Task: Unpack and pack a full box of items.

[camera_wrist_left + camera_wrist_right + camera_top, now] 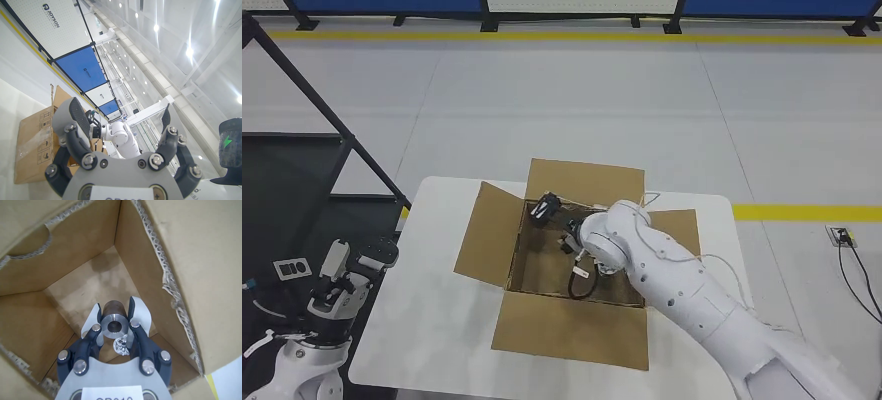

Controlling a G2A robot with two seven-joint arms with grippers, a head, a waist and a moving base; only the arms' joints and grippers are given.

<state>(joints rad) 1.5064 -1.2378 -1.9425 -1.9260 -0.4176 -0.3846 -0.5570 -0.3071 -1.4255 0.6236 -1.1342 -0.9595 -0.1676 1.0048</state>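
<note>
Clamping bored steel cylinder (113, 327) inside brown cardboard box (28, 313), our right gripper (114, 313); left gripper (122, 109) outside box, fingers apart; we judge unpacking nearly done.

Industrial hall: pale floor with yellow lane line (542, 36), blue-and-white perforated partition panels (81, 70), high ceiling with spotlights (156, 28).

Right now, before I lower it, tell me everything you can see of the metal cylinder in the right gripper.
The metal cylinder is short and thick, silvery steel by its look, with a bright flat end face and a dark round bore at its centre. The right gripper is shut on its curved sides, one pad on each side, holding it inside the cardboard box, seemingly clear of the floor. Its far end is hidden.
</note>
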